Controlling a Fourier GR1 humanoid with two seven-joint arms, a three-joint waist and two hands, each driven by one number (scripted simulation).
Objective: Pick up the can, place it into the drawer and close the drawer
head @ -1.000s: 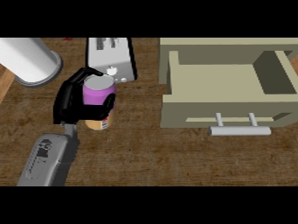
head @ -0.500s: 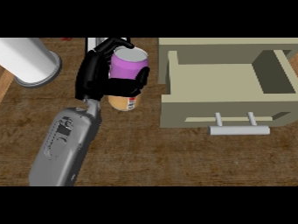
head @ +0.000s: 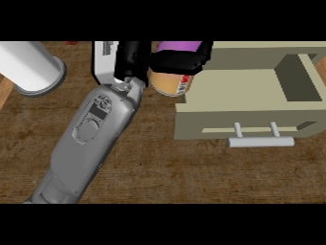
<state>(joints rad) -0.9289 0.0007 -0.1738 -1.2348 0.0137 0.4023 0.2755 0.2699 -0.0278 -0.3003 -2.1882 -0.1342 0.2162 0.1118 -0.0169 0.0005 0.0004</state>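
A black hand (head: 167, 61) on a grey forearm reaching up from the lower left is curled round a can (head: 174, 76), its fingers wrapped across the purple upper part while the orange lower part hangs free below. Which arm this is cannot be told for certain; it enters at the left. The can is held off the wooden counter (head: 158, 162), just beside the left wall of an open beige drawer (head: 254, 91), not yet over its hollow. To do this step well, the hand should carry the can rightward past that wall, keep it upright, and lower it into the drawer's middle before letting go. A white cylinder (head: 24, 67) stands far left. The drawer's handle (head: 260, 141) faces the robot.
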